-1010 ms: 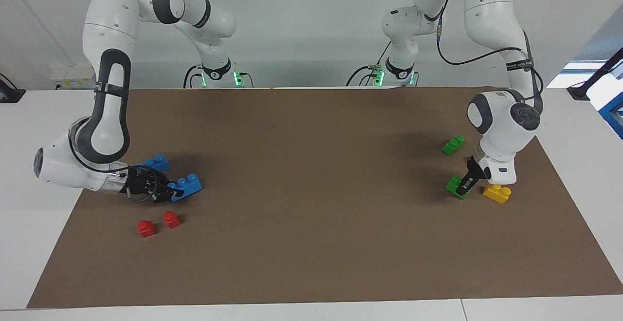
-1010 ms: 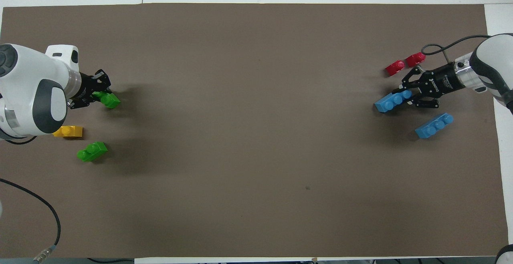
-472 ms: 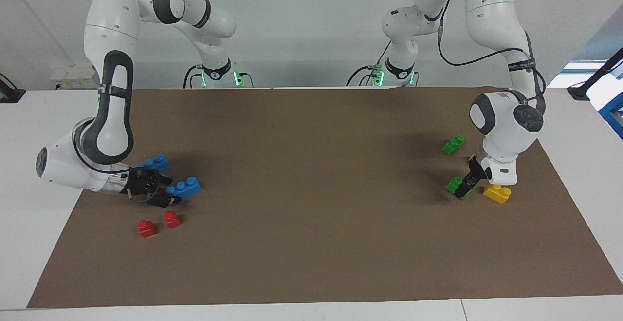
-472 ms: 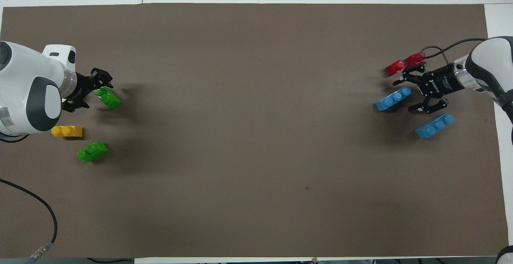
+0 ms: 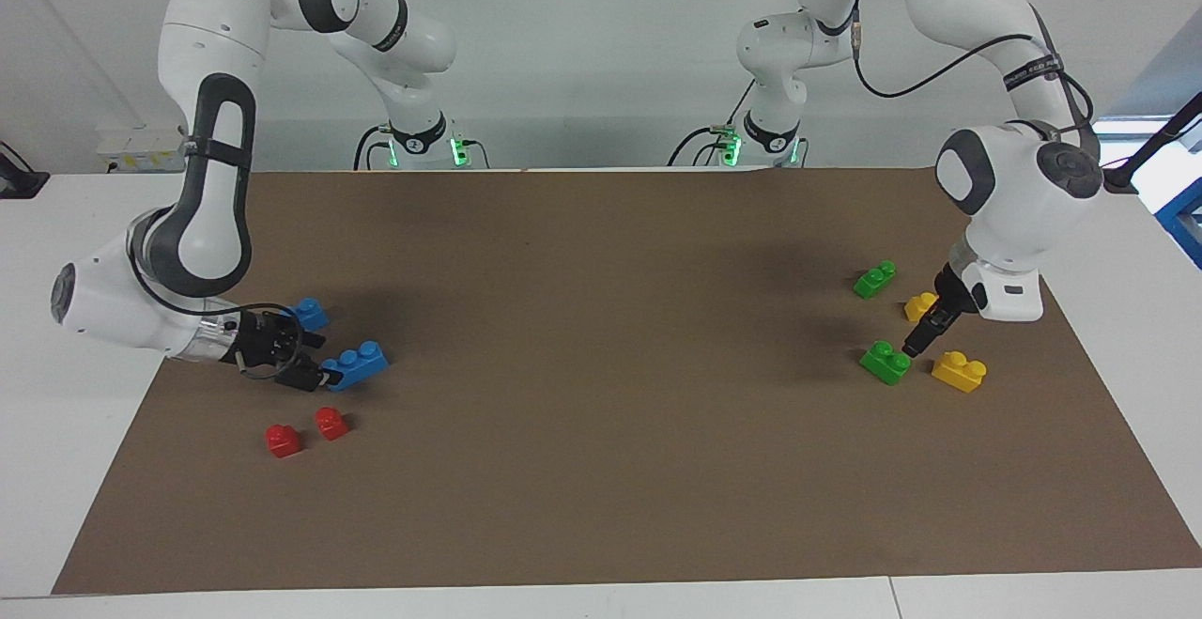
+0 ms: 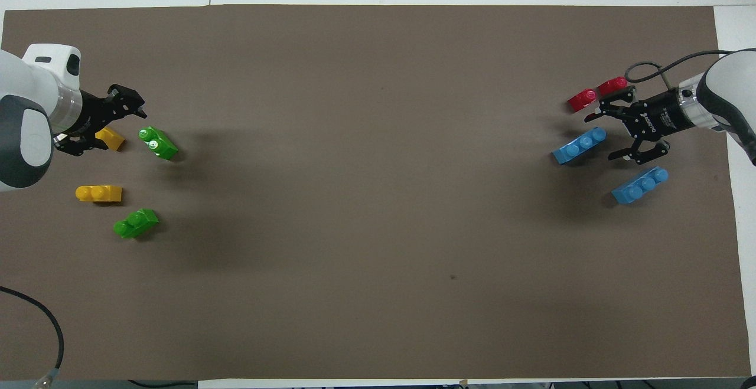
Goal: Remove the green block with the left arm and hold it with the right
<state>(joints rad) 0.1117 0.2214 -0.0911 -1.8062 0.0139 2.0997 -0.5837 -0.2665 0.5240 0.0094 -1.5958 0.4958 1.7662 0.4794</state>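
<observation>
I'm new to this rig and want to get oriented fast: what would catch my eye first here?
The bricks lie in two clusters at opposite ends of the brown mat. At the left arm's end, the open left gripper hovers beside the green block, near two yellow bricks and another green one. At the right arm's end, the open right gripper sits low between two blue bricks, with two red bricks alongside.

The facing camera sits high at the table's end away from the robots, looking toward their bases at twelve o'clock, while the overhead camera looks steeply down from above them, robots at six o'clock; both share the whole brown mat (image 5: 601, 469) (image 6: 378, 200).
</observation>
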